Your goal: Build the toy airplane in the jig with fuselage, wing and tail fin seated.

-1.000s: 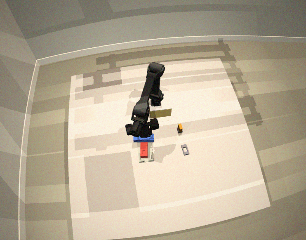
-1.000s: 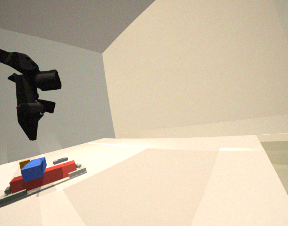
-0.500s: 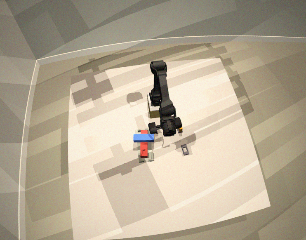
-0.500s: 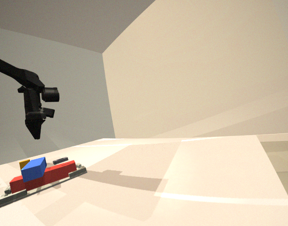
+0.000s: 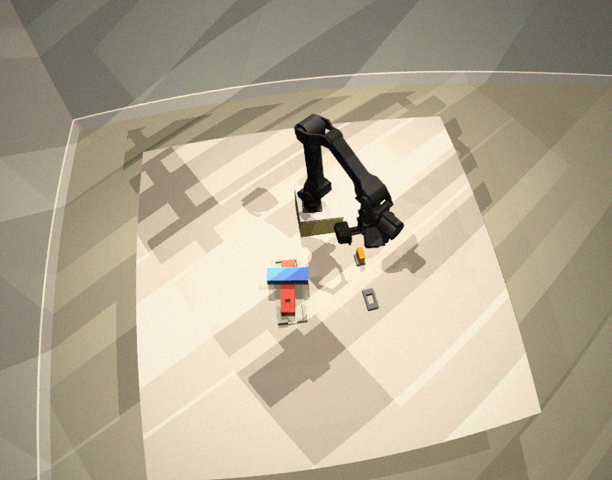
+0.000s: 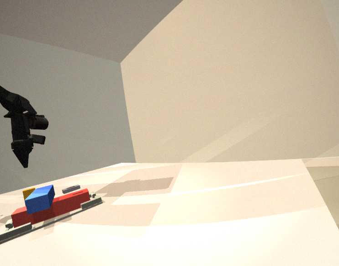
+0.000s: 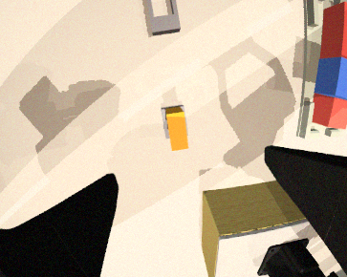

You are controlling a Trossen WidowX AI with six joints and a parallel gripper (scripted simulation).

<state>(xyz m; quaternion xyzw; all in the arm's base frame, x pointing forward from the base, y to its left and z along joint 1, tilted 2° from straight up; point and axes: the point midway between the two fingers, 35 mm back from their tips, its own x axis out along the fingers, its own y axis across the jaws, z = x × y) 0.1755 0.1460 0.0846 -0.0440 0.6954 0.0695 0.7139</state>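
The red fuselage (image 5: 288, 293) (image 6: 68, 204) (image 7: 334, 40) lies lengthwise in the pale grey-green cradle (image 6: 91, 202) (image 7: 304, 117). The blue wing (image 5: 287, 275) (image 6: 38, 204) (image 7: 334, 77) lies across its top and looks level. The socket near the fuselage's tail is empty. The orange tail fin (image 5: 360, 254) (image 6: 29, 192) (image 7: 179, 134) stands in a small grey holder, apart from the cradle. My gripper (image 6: 25, 166) (image 7: 192, 167) is open and empty, raised above the table near the fin. In the wrist view the fin shows ahead of and between the spread fingertips.
An empty grey rectangular holder (image 5: 371, 307) (image 6: 71, 189) (image 7: 165, 25) lies on the table beyond the fin. The arm's base block (image 5: 322, 227) (image 7: 251, 207) stands behind the cradle and fin. The cradle is on the right in the wrist view.
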